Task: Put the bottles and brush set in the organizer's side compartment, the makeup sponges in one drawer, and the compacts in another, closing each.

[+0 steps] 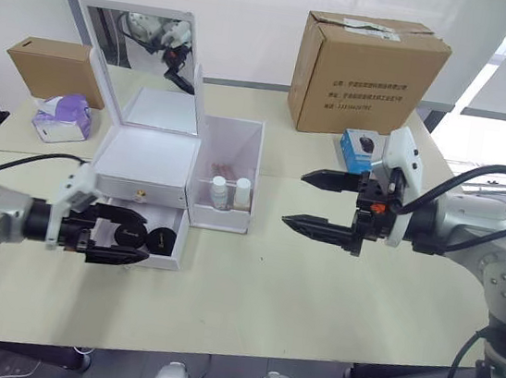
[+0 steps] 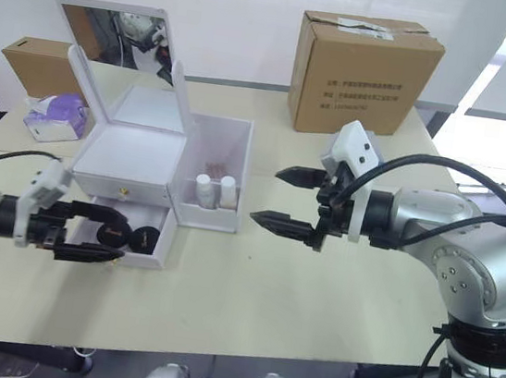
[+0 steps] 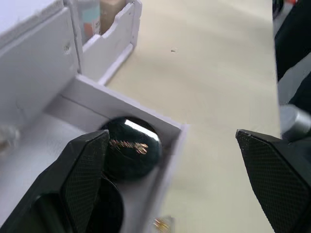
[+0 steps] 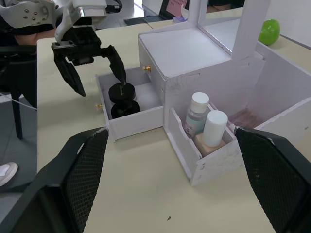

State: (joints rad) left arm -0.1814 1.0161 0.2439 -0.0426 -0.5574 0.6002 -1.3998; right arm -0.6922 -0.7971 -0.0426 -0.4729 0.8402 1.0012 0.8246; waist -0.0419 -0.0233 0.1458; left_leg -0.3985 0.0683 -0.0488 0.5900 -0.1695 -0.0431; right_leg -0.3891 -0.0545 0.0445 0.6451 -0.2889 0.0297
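- Black, glossy lids mark the two compacts [image 4: 121, 99], which lie side by side in my organizer's [image 1: 145, 161] lower drawer [image 4: 127, 109], and that drawer stands pulled out.
- My left gripper [image 1: 120, 239] hangs with its fingers spread over the drawer's open front, grasping nothing; one finger is above the compacts, the other out past the drawer front.
- My right gripper [image 1: 317, 200] is released too, fingers wide, hovering above bare table well apart from the organizer.
- Both bottles [image 4: 206, 121] stand upright at the front of the side compartment [image 1: 227, 172], with something pink, I judge the brush set [image 1: 223, 167], behind them.
- I judge the drawer to be light, stiff plastic that slides easily; a hard shove could shift the whole organizer or rattle the compacts.
- That front panel is smooth, so my pads may slip on it. I would push flat against its middle, near the small gold knob [image 4: 98, 105], rather than pinch the knob.
- Upper drawer [image 1: 140, 195] looks shut already, so closing this lower one is what I think remains.
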